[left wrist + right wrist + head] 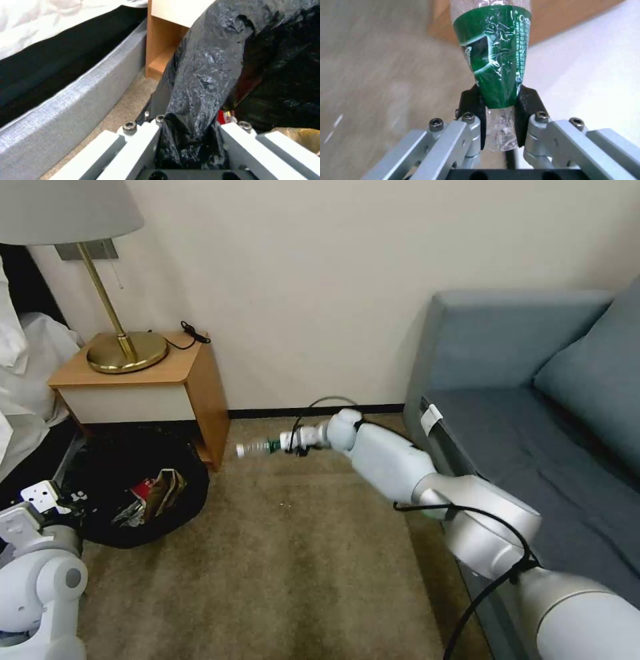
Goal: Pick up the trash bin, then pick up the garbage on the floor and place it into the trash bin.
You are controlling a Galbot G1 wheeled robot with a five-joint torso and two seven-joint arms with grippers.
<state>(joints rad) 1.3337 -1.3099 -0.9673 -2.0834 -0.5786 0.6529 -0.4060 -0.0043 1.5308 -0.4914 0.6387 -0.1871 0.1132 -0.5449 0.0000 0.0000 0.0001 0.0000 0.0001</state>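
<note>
Left gripper [190, 140] fingers pinch the trash bin [133, 493] rim at nine o'clock, carton and paper already inside, while right gripper [500, 117] fingers clamp the green-labelled bottle [257, 448] aloft at centre, not yet binned.

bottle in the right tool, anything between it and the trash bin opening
Nothing visible blocks it. The right tool holds the bottle in the air above the carpet, beside the corner of the nightstand. The trash bin, gripped at its bag rim by the left tool, sits lower with only bare carpet between.
</note>
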